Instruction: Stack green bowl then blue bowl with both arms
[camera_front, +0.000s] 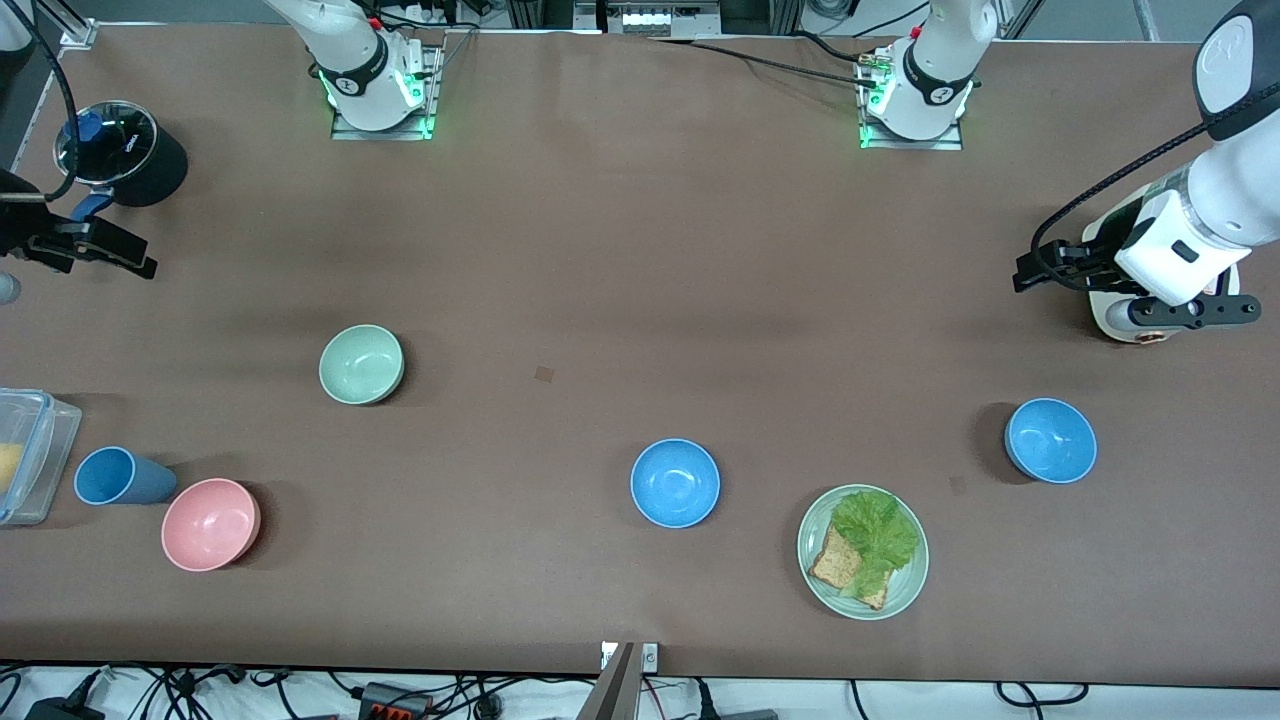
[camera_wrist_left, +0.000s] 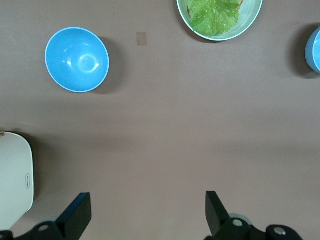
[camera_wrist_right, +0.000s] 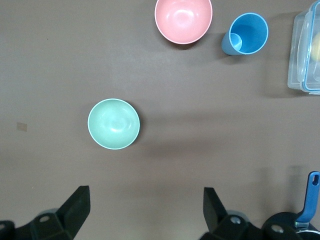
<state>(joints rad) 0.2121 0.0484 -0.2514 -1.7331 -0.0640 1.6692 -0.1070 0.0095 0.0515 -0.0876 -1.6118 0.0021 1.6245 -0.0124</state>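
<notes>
The pale green bowl (camera_front: 361, 364) sits upright toward the right arm's end of the table and shows in the right wrist view (camera_wrist_right: 114, 123). One blue bowl (camera_front: 675, 482) sits near the table's middle, nearer the front camera. A second blue bowl (camera_front: 1050, 440) sits toward the left arm's end and shows in the left wrist view (camera_wrist_left: 77, 59). My right gripper (camera_front: 120, 252) hovers open and empty at the right arm's end, its fingers (camera_wrist_right: 77, 207) wide apart. My left gripper (camera_front: 1030, 272) hovers open and empty at the left arm's end, its fingers (camera_wrist_left: 80, 212) wide apart.
A green plate (camera_front: 905, 590) with bread and lettuce lies between the two blue bowls, nearer the front camera. A pink bowl (camera_front: 210, 524), a blue cup (camera_front: 115, 476) and a clear container (camera_front: 30, 455) sit near the green bowl. A black lidded pot (camera_front: 125, 152) stands under the right arm. A white object (camera_front: 1115, 315) stands by the left gripper.
</notes>
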